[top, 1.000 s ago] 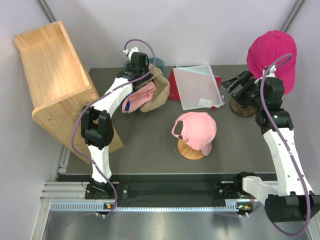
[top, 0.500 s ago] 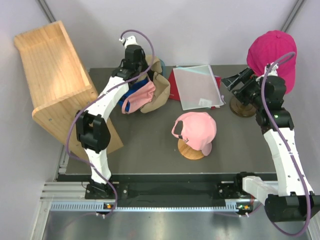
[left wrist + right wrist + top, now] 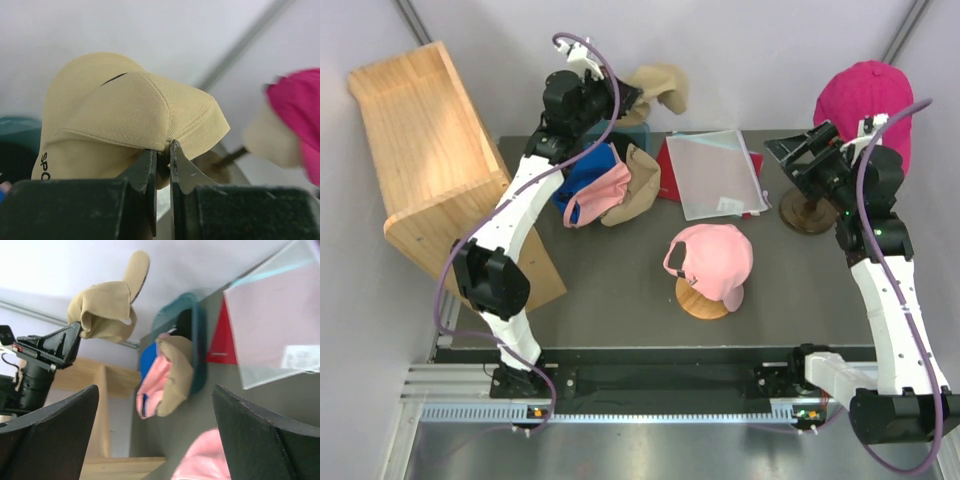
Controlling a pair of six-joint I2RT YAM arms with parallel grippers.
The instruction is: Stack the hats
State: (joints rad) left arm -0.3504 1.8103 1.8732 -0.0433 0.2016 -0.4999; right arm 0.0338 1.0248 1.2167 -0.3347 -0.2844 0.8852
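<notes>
Left gripper [image 3: 162, 149]: clenched on the fabric edge of tan fabric baseball cap [image 3: 125, 110]; held high over the back edge of dark grey table [image 3: 620, 290].
Held cap: carried in the air, crown bulging out past the left fingertips, clear of the pile; black lettering seen at its lower edge, partly readable as "SPO".
Right gripper [image 3: 798, 145]: released, fingers [image 3: 55, 435] spread wide with only air between them; held above the table and pointed toward the left gripper.
Cap pile: lying on the table below the left gripper, on its base side. Seen in it are bright blue cap [image 3: 582, 172], salmon-pink cap [image 3: 605, 190], tan fabric piece [image 3: 642, 185] folded against the pink, and teal plastic bin [image 3: 200, 355] at the back. Whether the tan piece is a separate cap cannot be told.
Magenta fabric baseball cap [image 3: 865, 100]: seated on cream rounded head form [image 3: 267, 140], just behind and outboard of the right gripper; round wooden base [image 3: 807, 215] seen below that gripper.
Light pink baseball cap [image 3: 715, 255]: set on round wooden stand [image 3: 700, 300], inboard of and nearer the base than the right gripper, well apart from both grippers.
Red folder [image 3: 670, 178]: flat on the table between the grippers, just beside the pile, with clear plastic sleeve [image 3: 715, 170] laid on it.
Light wooden open box [image 3: 420, 150]: tilted, outboard of the left arm.
</notes>
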